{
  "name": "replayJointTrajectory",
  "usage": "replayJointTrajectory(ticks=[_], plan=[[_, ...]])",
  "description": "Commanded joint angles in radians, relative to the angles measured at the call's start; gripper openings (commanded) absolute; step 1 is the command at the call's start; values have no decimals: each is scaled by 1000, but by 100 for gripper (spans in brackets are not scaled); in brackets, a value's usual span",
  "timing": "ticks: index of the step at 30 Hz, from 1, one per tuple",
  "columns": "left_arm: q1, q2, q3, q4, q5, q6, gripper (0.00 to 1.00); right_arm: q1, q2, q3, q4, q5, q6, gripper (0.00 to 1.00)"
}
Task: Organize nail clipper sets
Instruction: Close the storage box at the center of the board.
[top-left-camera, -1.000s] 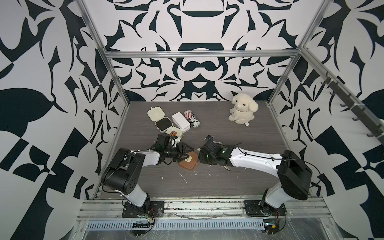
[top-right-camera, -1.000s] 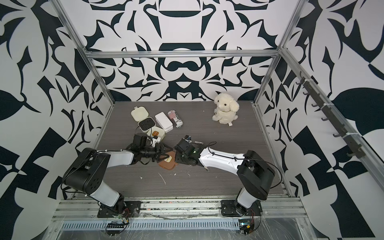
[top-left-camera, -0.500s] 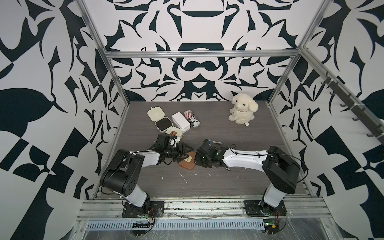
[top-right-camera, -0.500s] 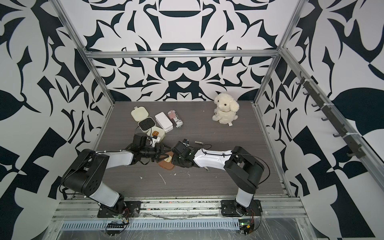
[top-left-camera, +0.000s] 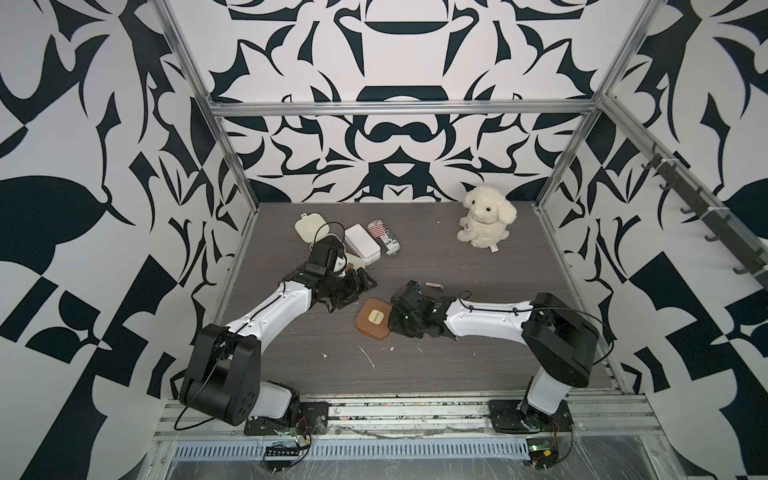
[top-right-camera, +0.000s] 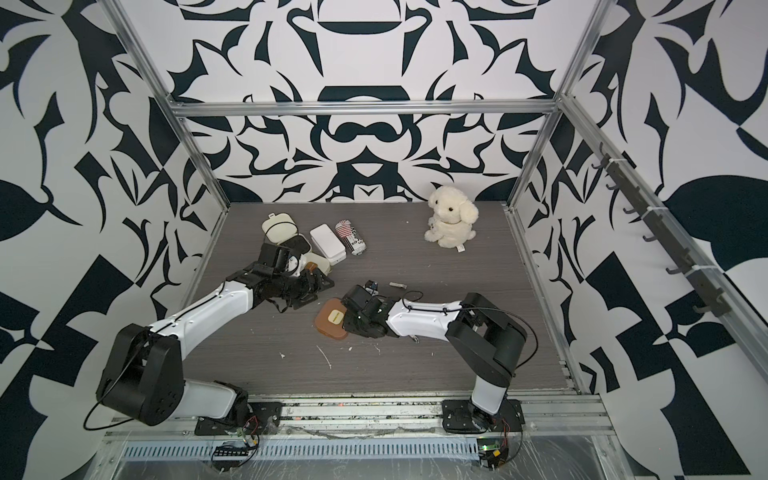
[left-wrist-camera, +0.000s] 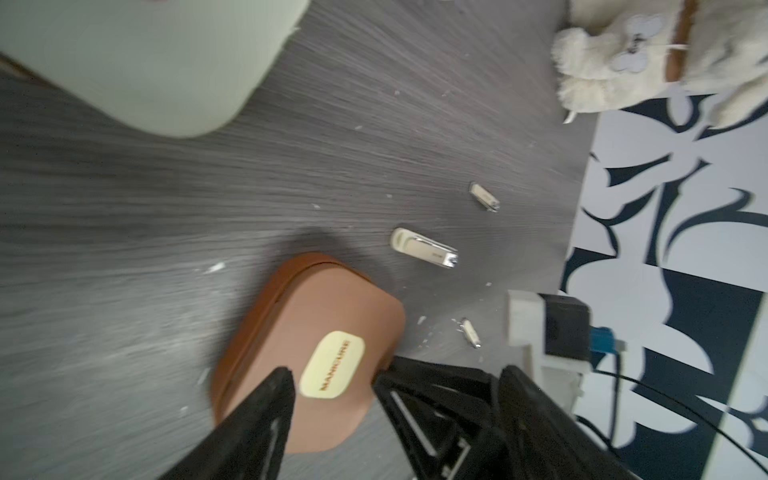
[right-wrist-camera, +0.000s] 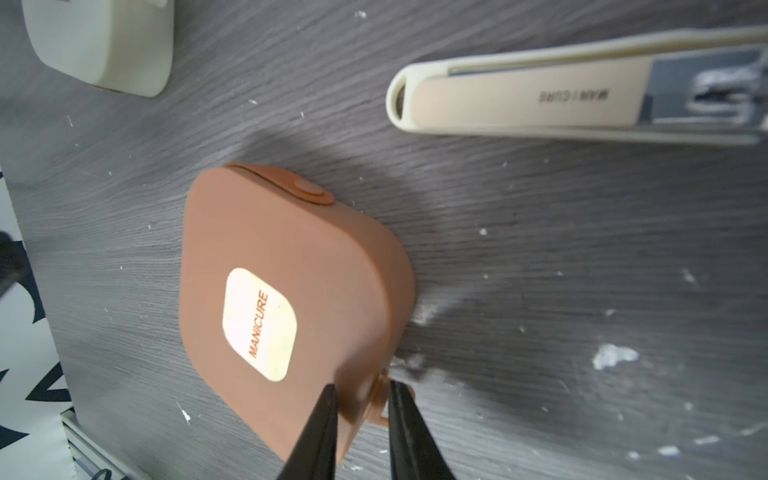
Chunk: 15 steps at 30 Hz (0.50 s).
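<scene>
Your left gripper (top-left-camera: 365, 286) now opens wide, empty beside the tan case (top-left-camera: 374, 320), leaving it to your right gripper (right-wrist-camera: 362, 387), seemingly pinching its tab (right-wrist-camera: 380, 401).

1. In both top views the fingers of the right gripper (top-left-camera: 395, 313) are hidden under its own wrist, at the edge of the tan-brown case (top-left-camera: 374, 319).
2. In the right wrist view only the tips of these fingers (right-wrist-camera: 330, 399) show; the picture's edge cuts off the rest. A small tab (right-wrist-camera: 380, 399) of the case stands between them, but I cannot tell whether they press it.
3. The large nail clipper (right-wrist-camera: 561, 95) is cut off at its blurred metal end.
4. The left wrist view is blurred. The edge cuts off a pale rounded thing (left-wrist-camera: 145, 62) and the plush dog (left-wrist-camera: 602, 70); I cannot tell whether the pale thing is a case or a box.
5. The left arm (top-right-camera: 232, 299) hides a part of the open cream case (top-right-camera: 298, 242).
6. The small clipper (top-left-camera: 434, 285) is too small to show detail.
</scene>
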Motion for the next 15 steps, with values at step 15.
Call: replayJointTrajectory(ticks=[15], plan=[[-55,184,3,-84,-56,176,80,6,92,5,-7,-4,-10,29]])
